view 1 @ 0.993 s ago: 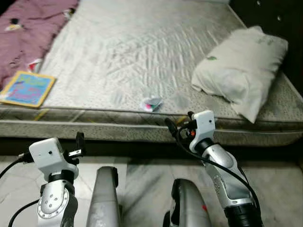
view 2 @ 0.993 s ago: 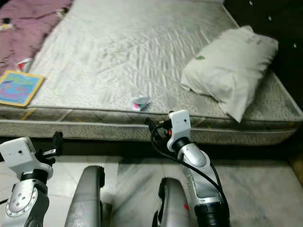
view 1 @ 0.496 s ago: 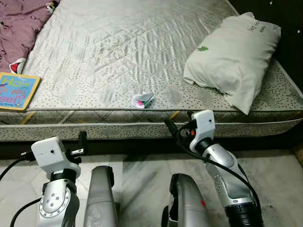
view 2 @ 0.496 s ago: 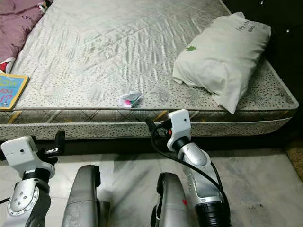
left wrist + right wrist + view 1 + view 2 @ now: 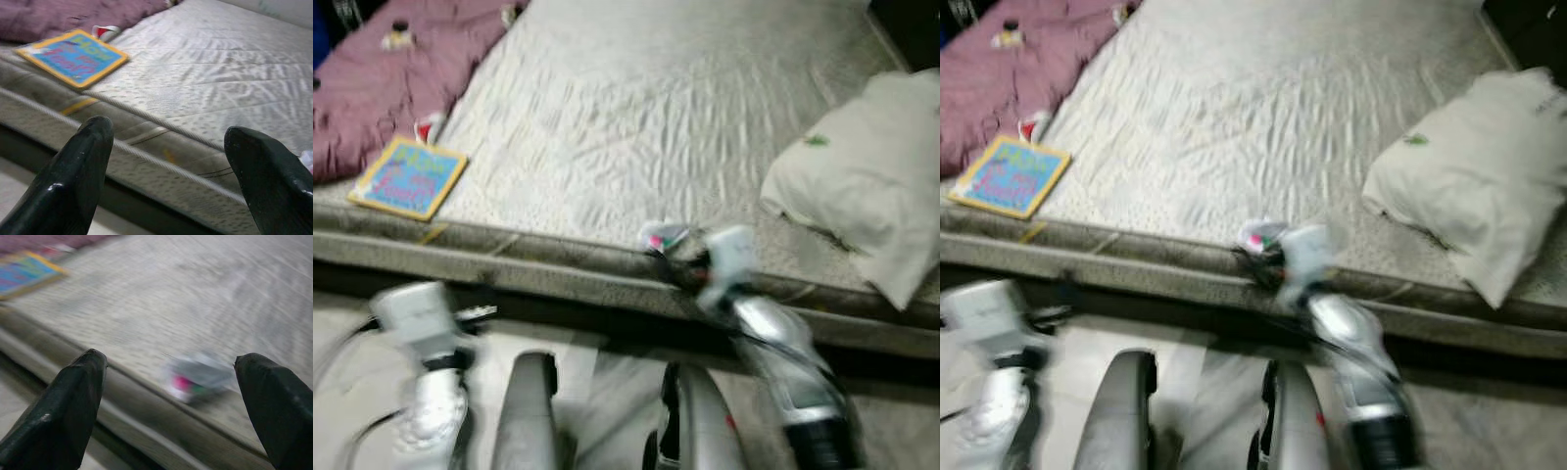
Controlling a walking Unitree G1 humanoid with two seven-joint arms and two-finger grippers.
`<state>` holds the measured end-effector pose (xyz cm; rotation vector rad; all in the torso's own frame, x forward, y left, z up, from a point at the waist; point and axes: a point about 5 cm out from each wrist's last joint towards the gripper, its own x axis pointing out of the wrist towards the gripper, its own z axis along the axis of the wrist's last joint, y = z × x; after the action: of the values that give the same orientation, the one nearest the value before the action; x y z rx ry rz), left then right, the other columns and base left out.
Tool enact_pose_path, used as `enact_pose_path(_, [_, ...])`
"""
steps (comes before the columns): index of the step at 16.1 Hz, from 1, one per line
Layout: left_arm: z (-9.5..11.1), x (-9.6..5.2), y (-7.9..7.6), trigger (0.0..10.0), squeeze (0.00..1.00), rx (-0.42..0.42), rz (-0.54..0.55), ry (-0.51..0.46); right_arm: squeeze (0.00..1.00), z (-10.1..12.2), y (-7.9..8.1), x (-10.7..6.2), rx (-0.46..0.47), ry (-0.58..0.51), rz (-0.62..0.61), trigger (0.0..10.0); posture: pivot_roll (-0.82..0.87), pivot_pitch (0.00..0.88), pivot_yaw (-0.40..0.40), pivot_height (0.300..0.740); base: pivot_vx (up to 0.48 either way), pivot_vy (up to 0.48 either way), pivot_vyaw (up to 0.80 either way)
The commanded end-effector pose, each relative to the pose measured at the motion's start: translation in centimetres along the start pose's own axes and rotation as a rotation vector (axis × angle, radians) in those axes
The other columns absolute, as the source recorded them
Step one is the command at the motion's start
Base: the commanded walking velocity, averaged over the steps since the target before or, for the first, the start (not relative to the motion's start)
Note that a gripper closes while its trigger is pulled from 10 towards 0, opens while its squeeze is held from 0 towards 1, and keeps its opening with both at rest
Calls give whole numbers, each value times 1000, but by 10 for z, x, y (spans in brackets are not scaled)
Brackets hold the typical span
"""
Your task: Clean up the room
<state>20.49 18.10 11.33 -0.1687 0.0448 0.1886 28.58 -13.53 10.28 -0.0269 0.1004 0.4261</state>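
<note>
Left eye view is blurred. A bare grey quilted mattress (image 5: 636,127) fills the far part of the scene, its near edge running across above pale floor (image 5: 352,323). At the far left a purple blanket (image 5: 382,93) lies on the mattress. At the right a white pillow (image 5: 867,181) rests near the mattress edge. A yellow-bordered book (image 5: 409,177) lies flat at the left, beside the blanket and close to the near edge. A small crumpled wrapper (image 5: 663,236), white with pink and green, sits on the mattress just by the near edge, between book and pillow.

The right gripper (image 5: 171,396) is raised at the mattress edge, just near of the wrapper; in the right wrist view its jaws stand wide apart with the wrapper seen between them, not touching. The left gripper (image 5: 166,161) is held low at the left, before the mattress side; its jaws are also apart and hold nothing, with the book beyond them.
</note>
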Motion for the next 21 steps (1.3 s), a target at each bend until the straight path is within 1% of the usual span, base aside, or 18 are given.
enact_pose_path(1, [1, 0, 8, 10000, 0, 15, 31, 1, 0, 6, 10, 6, 13, -26, 29, 10000, 114, 146, -63, 562, 334, 0, 0])
enact_pose_path(2, [1, 0, 8, 10000, 0, 15, 31, 7, 0, 6, 10, 6, 14, -26, 29, 10000, 113, 147, -63, 562, 326, 0, 0])
enact_pose_path(6, [-1, 1, 9, 10000, 0, 15, 36, 20, 0, 6, 11, 7, 15, -26, 38, 10000, 113, 150, -64, 562, 0, 0, 0])
enact_pose_path(10, [-1, 2, 9, 10000, 0, 13, 38, 25, 0, 6, 11, 7, 22, -26, 42, 10000, 112, 154, -64, 522, 0, 0, 0])
enact_pose_path(15, [-1, 3, 9, 10000, 0, 12, 41, 24, 0, 4, 12, 9, 21, -9, 65, 10000, 115, 162, -63, 517, 0, 0, 0])
enact_pose_path(16, [1, 3, 11, 10000, 0, 12, 52, 17, 0, 4, 14, 9, 0, -8, 75, 10000, 115, 166, -59, 512, 0, 0, 0])
enact_pose_path(17, [3, 2, 12, 10000, 0, 13, 60, 12, 0, 5, 15, 8, 2, -13, 76, 10000, 118, 170, -55, 502, 0, 0, 0])
enact_pose_path(18, [6, 3, 14, 10000, 0, 27, 69, -1, 0, 6, 16, 12, 3, -17, 83, 10000, 127, 178, -51, 493, 0, 0, 0])
enact_pose_path(20, [12, 1, 14, 10000, 0, 60, 72, -21, 0, 5, 17, 20, -47, -11, 91, 10000, 161, 184, -54, 489, 0, 0, 0])
enact_pose_path(21, [15, -2, 14, 10000, 0, 71, 80, -28, 0, 6, 17, 28, -71, -12, 104, 10000, 179, 192, -60, 489, 0, 0, 0])
